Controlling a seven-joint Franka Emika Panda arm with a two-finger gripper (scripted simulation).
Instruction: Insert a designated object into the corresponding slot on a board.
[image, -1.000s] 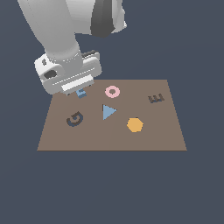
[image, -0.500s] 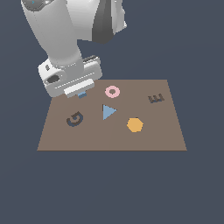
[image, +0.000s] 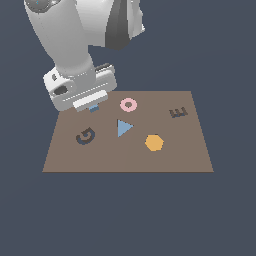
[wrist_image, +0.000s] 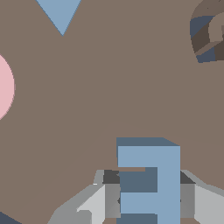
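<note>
The designated object, a light-blue E-shaped block (wrist_image: 148, 181), sits between the two fingers of my gripper (wrist_image: 148, 194), which is shut on it. In the exterior view only a blue sliver of the block (image: 94, 108) shows under the gripper (image: 93, 106), over the far corner of the board (image: 125, 157) on the exterior view's left. The block still rests on the board. The slot (image: 178, 112), a dark E-shaped recess, lies near the board's far edge on the exterior view's right, well apart from the gripper.
On the board lie a pink ring (image: 128, 105), a blue triangle (image: 123, 127), an orange hexagon (image: 154, 142) and a dark G shape (image: 85, 136). The wrist view shows the triangle (wrist_image: 59, 15), the ring's edge (wrist_image: 4, 87) and the G (wrist_image: 209, 33).
The arm and gripper have come down onto the blue E block and the gripper has closed on it; the block stays at the board's far corner on the exterior view's left.
</note>
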